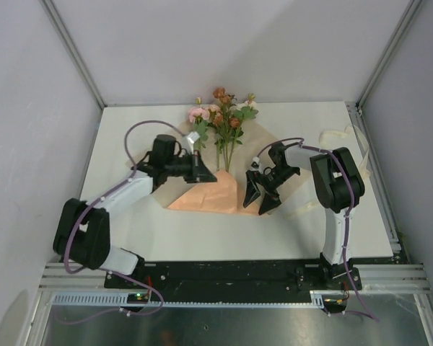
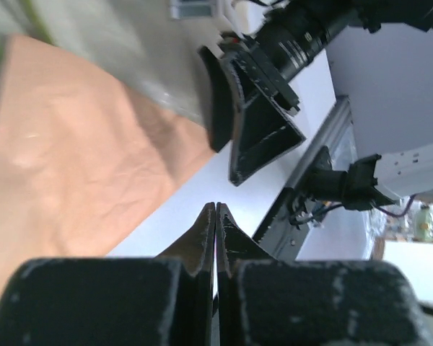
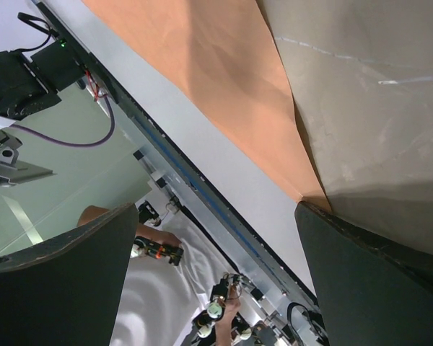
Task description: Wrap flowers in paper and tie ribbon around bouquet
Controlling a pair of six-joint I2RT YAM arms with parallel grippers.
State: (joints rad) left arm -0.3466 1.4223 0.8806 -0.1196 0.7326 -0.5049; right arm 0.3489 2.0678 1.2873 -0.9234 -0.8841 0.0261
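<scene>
At the far middle of the table (image 1: 151,238) lie the flowers (image 1: 224,119), with the blooms at 12 o'clock and the thin green stems pointing to 6 o'clock. They rest on the paper (image 1: 202,196), which is spread out under them. Its near left part shows peach-orange and its right part looks dull tan. No cone is made yet, so the job looks to be early in the wrapping step.

The left gripper (image 1: 204,171) sits at 9 o'clock from the stems, over the paper, with its two fingers pressed together. No paper shows between them. The right gripper (image 1: 261,196) hangs at 4 o'clock from the stems, fingers wide apart and holding nothing, right by the paper's near corner. The ribbon (image 1: 344,132) lies loose far out at 3 o'clock, not yet used.

Next, the right gripper likely needs to go low, pinch that thin edge and fold it over the stems toward 9 o'clock. The flowers could slide if the sheet gets tugged.
</scene>
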